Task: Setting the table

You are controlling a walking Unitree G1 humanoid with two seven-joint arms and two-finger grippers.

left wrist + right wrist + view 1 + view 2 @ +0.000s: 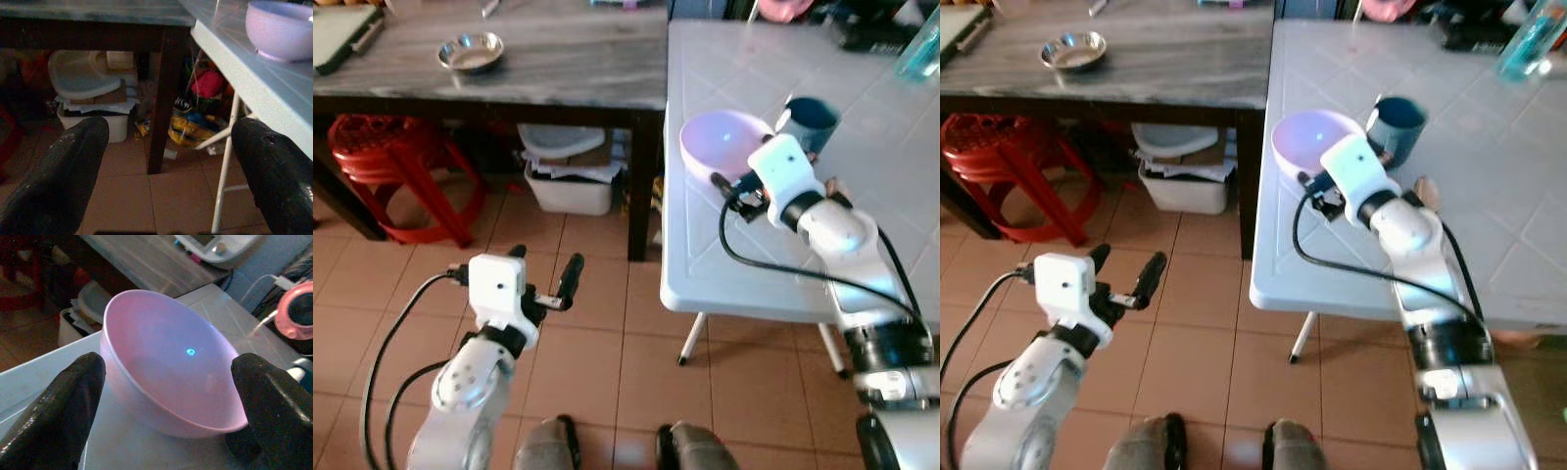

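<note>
White table (891, 186), tiled floor (597, 294)

No lettering, label, brand, number or sign can be read anywhere in these pictures. The pink bowl (171, 367) on the white bench (901, 186) is plain, and the blue cup (810, 122) just to the right of it carries no print that can be made out. The white bin (570, 186) under the dark bench (558, 59) on the left shows no legible marking, nor does the metal bowl (471, 51) on top.
</note>
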